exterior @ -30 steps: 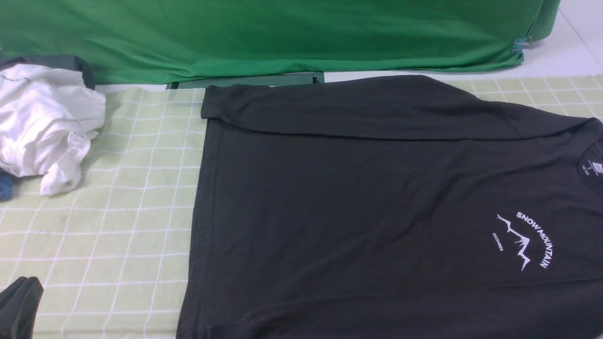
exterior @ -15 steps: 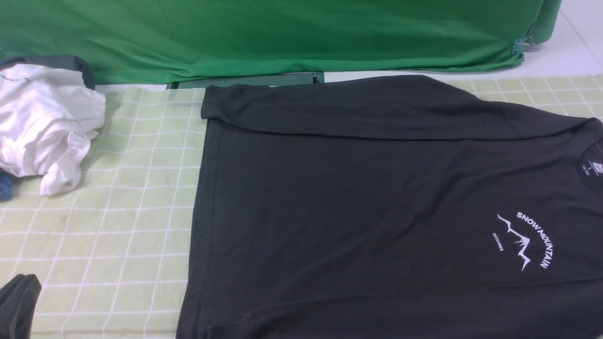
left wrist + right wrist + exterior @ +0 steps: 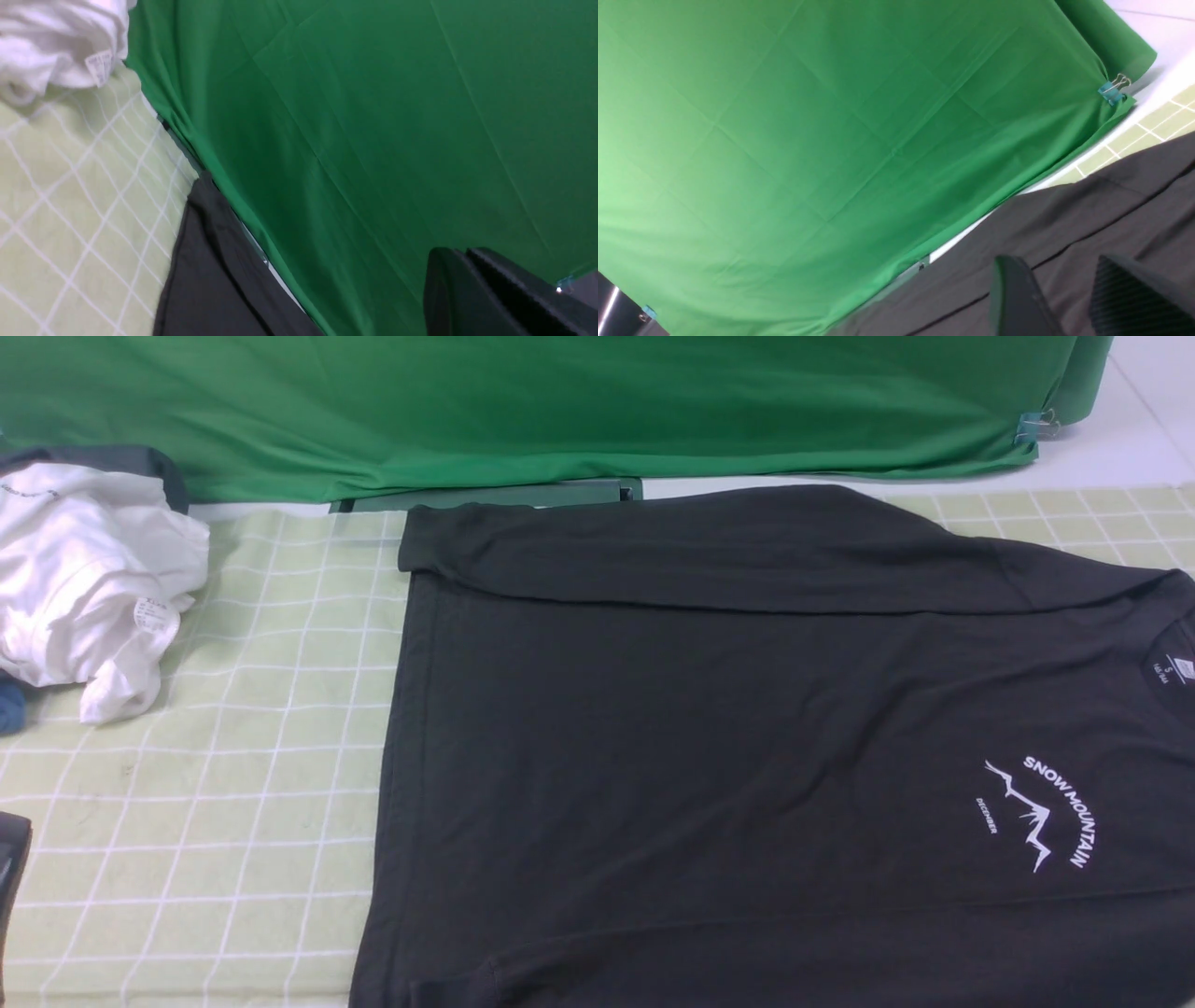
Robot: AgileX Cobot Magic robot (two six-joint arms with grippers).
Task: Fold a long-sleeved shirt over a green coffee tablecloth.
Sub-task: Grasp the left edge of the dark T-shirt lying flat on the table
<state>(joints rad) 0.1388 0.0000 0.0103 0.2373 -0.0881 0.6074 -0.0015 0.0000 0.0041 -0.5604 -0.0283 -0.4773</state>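
Front view: the long-sleeved shirt, black, lies spread flat and chest-up on the green coffee tablecloth, covering the middle and right of the cloth, with its hem toward the robot's left and its collar toward the right. The far sleeve is folded across the upper body. The white mountain print and the neck label sit near the right frame edge. A crumpled white garment rests on the far left of the tablecloth, well apart from the shirt, and a plain bright green backdrop hangs behind, pinned by a blue binder clip. A dark sliver of the left arm shows at the left edge (too little is seen here to judge its jaws). Left wrist view: the left gripper has its two dark fingers pressed together with nothing between them. It hangs in the air, apart from the shirt's hem corner, the gridded tablecloth and the white garment. The backdrop fills most of the frame. Right wrist view: the right gripper shows its jaws parted by a moderate gap that holds nothing. The shirt lies beyond the fingers, which do not touch it. A strip of tablecloth borders the shirt, beside the backdrop and the clip.
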